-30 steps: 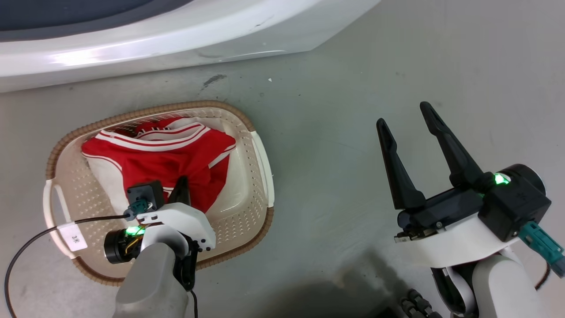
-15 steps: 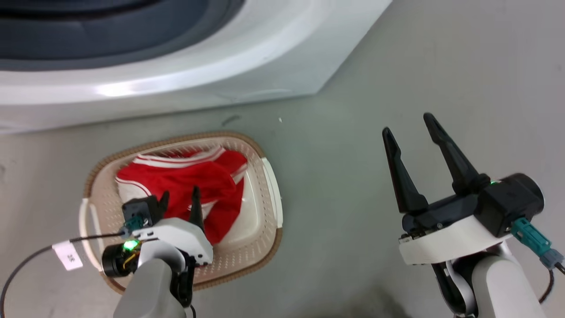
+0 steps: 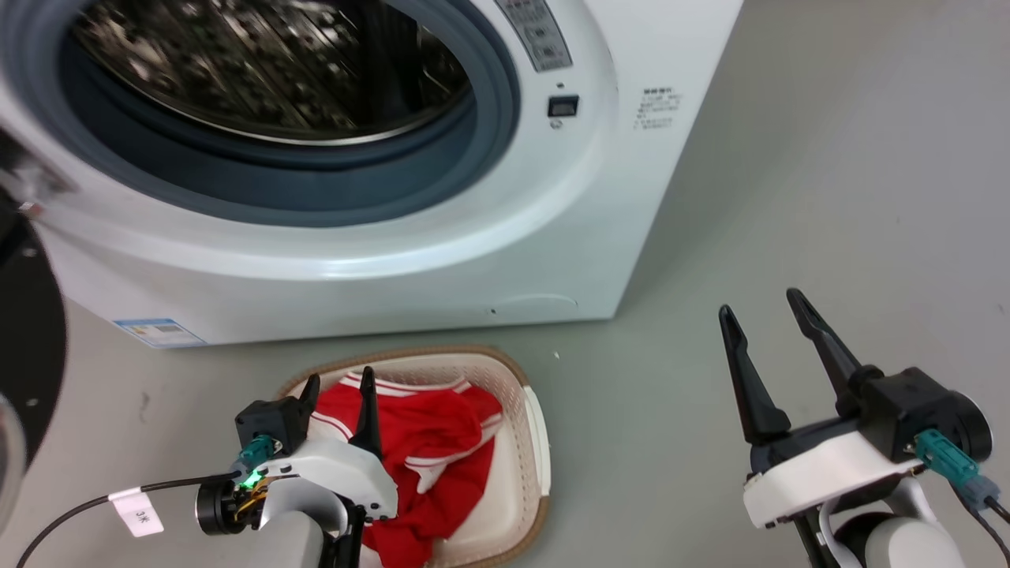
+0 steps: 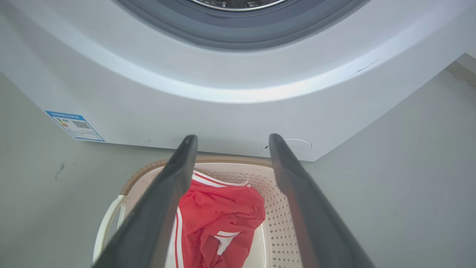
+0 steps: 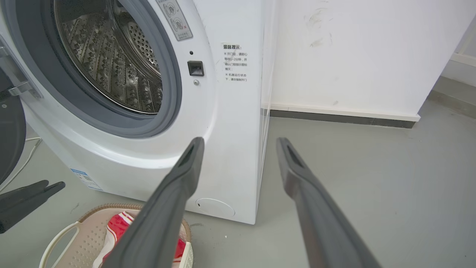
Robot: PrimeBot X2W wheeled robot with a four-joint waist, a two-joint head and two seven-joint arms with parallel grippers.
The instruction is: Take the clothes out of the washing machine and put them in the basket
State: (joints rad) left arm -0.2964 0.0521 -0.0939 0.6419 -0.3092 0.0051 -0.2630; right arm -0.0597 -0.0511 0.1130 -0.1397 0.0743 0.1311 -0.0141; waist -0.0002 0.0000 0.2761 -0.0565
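Both spread and empty: our left gripper [image 3: 340, 375], our right gripper [image 3: 757, 301].
Left hangs above the basket [image 3: 538, 426] of red clothes [image 3: 442, 434], by the washing machine [image 3: 552, 237].

**Washer Open, Red Garment in the Basket**

The white front-loading washing machine [image 3: 552, 237] stood on the grey floor [image 3: 789, 197]. Its black-rimmed door [image 3: 24, 339] was swung open to the left. Inside the grey gasket [image 3: 489, 134], the perforated steel drum [image 5: 111, 56] showed its ribbed metal wall. The basket [image 3: 540, 442] was cream-white perforated plastic with a brown woven-look rim. It sat upright on the floor just in front of the machine's lower front panel. A red garment [image 3: 442, 442] with white stripes lay crumpled inside it. The garment covered the basket's left and middle, and the perforated right side was bare.
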